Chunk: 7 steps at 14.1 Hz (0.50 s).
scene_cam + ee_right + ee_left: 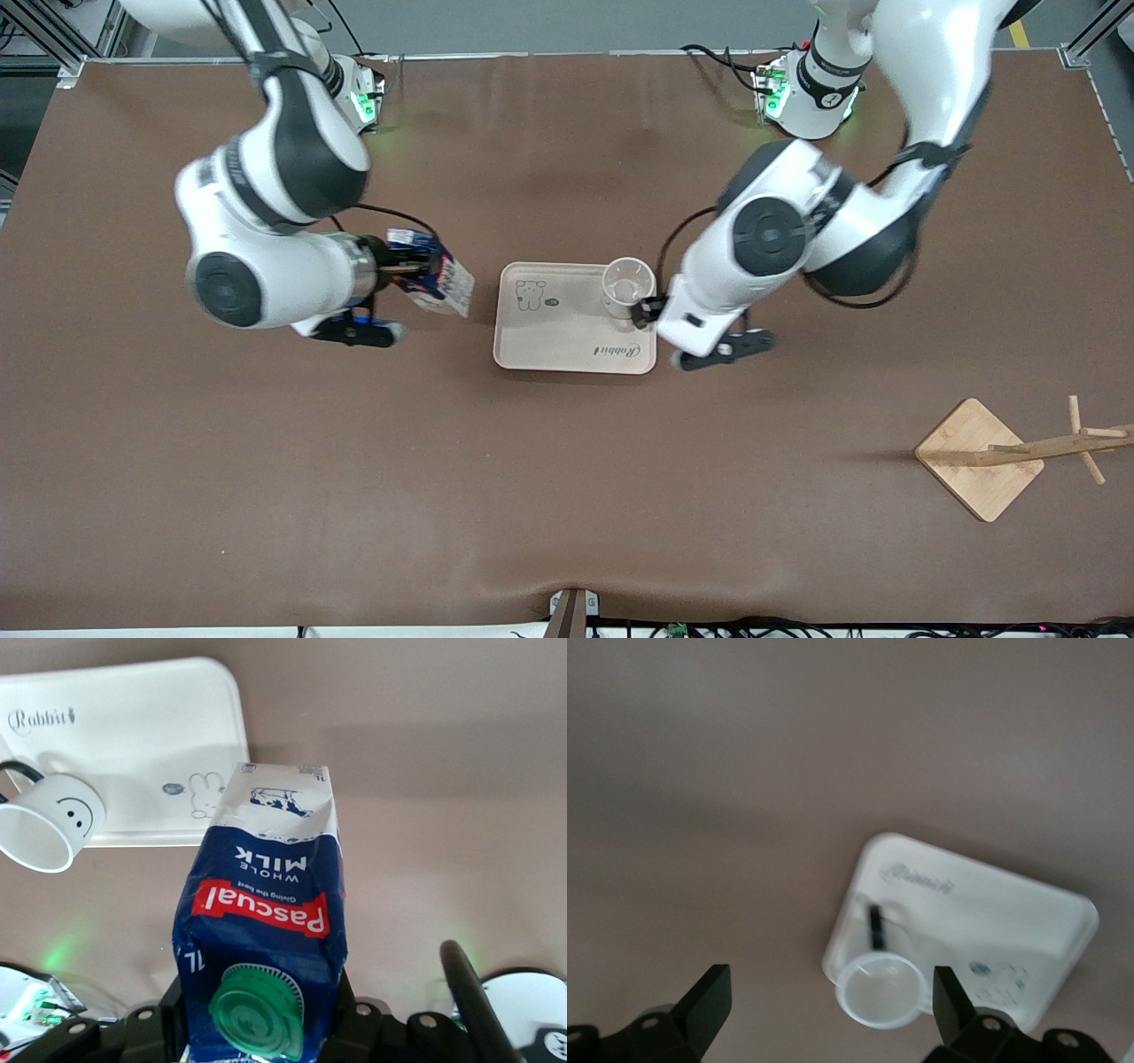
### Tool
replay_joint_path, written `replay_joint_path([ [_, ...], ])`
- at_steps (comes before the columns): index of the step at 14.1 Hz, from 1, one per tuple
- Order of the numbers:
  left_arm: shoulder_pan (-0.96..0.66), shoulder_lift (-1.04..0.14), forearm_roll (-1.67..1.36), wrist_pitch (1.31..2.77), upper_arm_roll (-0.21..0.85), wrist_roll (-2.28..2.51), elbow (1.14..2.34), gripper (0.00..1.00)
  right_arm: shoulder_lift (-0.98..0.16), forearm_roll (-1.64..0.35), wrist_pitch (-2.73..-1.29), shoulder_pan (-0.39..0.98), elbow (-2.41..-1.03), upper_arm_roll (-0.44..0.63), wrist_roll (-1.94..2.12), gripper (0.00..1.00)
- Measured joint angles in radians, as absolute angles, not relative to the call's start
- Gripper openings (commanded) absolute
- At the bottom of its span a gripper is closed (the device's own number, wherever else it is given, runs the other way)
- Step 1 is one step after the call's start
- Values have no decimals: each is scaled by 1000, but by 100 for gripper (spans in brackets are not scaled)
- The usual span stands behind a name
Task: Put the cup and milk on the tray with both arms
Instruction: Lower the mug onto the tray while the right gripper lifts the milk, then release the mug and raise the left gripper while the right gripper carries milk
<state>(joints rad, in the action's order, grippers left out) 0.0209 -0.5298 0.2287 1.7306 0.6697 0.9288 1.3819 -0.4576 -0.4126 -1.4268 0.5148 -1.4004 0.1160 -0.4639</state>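
Observation:
The cream tray (567, 332) lies mid-table. The white cup (629, 283) stands upright on the tray's corner toward the left arm's end, farther from the front camera. My left gripper (647, 310) is beside the cup, open wide. In the left wrist view the cup (877, 992) sits between the fingers (709, 1005), close to one and gripped by neither. My right gripper (415, 266) is shut on the blue and white milk carton (443, 282) and holds it tilted over the table beside the tray. The right wrist view shows the milk (266, 904), its green cap (257, 1014), the tray (133, 735) and the cup (49, 824).
A square wooden rack base (974, 461) with an upright peg post lies toward the left arm's end, nearer to the front camera. The brown table (567, 496) spreads around the tray.

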Motion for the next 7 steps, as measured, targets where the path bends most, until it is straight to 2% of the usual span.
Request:
replay_joint_path([
  [5,169,-437,271,1707,668,858,1382,100,-587,-413,-1576,650,-1314,115,-561,0],
  [7,225,-396,272,1653,667,819,1382,100,-627,-413,-1610,671,-1302,115,-567,0],
])
